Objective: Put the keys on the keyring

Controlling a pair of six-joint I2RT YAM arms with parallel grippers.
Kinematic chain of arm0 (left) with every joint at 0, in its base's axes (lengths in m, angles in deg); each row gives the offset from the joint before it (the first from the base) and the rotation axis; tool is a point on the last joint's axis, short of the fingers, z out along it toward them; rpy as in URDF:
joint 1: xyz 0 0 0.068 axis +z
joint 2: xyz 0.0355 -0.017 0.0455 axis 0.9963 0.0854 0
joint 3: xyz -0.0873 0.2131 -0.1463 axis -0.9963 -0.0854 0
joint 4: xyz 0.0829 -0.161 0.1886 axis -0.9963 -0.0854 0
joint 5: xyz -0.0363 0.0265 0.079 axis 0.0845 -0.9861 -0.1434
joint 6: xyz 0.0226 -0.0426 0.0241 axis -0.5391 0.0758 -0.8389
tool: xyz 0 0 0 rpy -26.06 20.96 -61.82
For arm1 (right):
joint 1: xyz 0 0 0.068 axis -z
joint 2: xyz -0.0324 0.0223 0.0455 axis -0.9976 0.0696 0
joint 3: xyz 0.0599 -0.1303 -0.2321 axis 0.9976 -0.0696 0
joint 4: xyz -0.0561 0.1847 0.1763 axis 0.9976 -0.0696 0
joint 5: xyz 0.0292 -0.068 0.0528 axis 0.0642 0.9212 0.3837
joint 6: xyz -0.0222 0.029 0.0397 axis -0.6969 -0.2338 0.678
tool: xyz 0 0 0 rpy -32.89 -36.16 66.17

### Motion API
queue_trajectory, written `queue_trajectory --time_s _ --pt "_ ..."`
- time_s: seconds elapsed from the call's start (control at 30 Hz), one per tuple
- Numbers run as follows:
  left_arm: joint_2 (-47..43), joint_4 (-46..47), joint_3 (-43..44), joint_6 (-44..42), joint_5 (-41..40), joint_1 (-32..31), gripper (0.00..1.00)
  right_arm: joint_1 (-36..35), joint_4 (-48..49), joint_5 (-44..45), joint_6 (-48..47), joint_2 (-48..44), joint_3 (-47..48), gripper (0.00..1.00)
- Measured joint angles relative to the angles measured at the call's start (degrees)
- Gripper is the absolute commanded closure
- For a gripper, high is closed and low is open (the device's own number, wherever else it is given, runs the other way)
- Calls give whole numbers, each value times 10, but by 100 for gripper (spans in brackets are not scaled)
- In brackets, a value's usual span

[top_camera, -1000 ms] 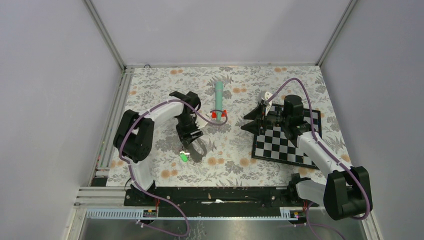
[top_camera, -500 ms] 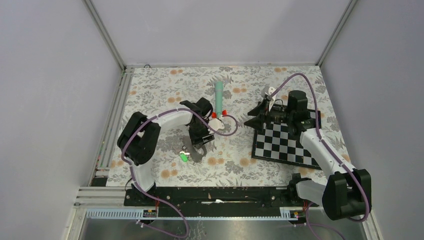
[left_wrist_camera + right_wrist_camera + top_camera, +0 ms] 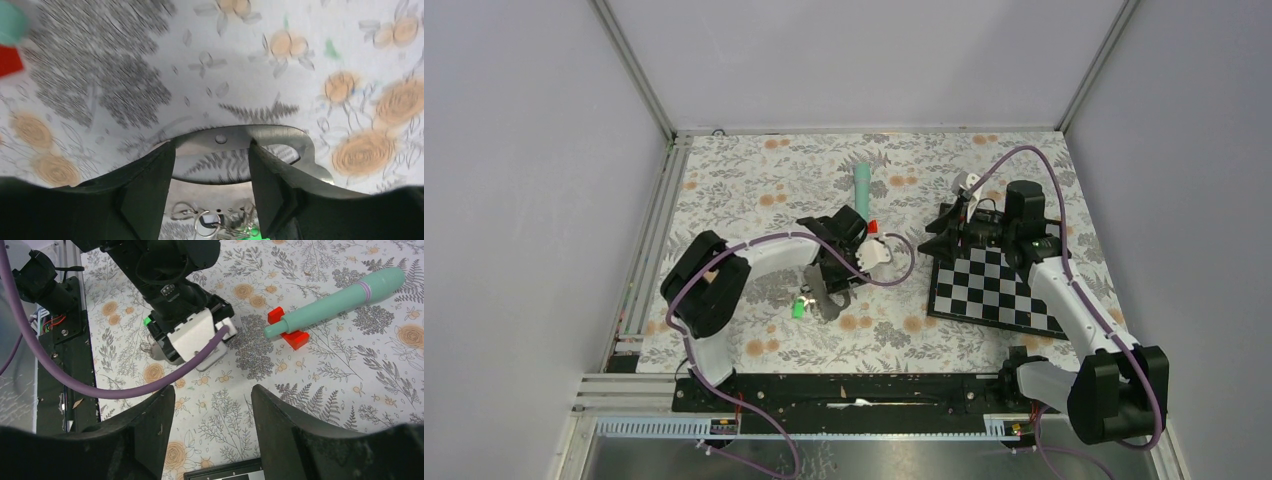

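Our left tool [image 3: 211, 147] stands half spread over the table [image 3: 754, 180], its blunt black fingers [image 3: 145, 185] flanking a stretch of the keyring [image 3: 272, 134]. The keyring is a flat band of dull grey metal bent into an oval loop, with one small round rivet on its face. The band crosses the gap between the fingers and runs on past one of them. Nothing is clamped between them, and we cannot tell whether they touch the metal. Closer to the wrist lie the keys [image 3: 217, 227], a small tangle of thin silver wire rings and metal, one with a bright green plastic head. From above we see them just beside the loop, on its left. A smooth purple cable [image 3: 125, 390] curls out of the wrist's white housing.

Our right tool [image 3: 212, 390] hangs with its fingers spread and nothing between them, above the far left corner of a glossy black-and-white chessboard [image 3: 994, 285].

Beyond the left wrist lies a smooth teal stick [image 3: 330, 297], tapering to a narrow end at a blocky red base [image 3: 295, 340]. The table wears a matte pale cloth printed with grey ferns and orange blossoms.
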Motion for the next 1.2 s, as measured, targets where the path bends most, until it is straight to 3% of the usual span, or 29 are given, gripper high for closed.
queue_trajectory --time_s 0.17,0.23,0.27,0.4,0.8,1.03,1.2 --pt "19 49 31 34 15 -1 28 6 -3 10 1 -5 0 22" --pt "13 67 33 44 21 1 3 7 -4 19 1 -6 0 17" --pt "6 72 32 49 25 4 1 8 -5 26 2 -6 0 15" --pt "-60 91 15 70 54 31 1 9 -15 61 6 -6 9 1" --pt "-305 249 -73 182 76 273 1 9 -30 232 61 -5 78 0" --pt "-376 342 -139 266 46 354 1 9 -30 326 107 -35 73 0" --pt "-416 354 -158 307 38 395 1 9 -23 374 120 -68 67 0"
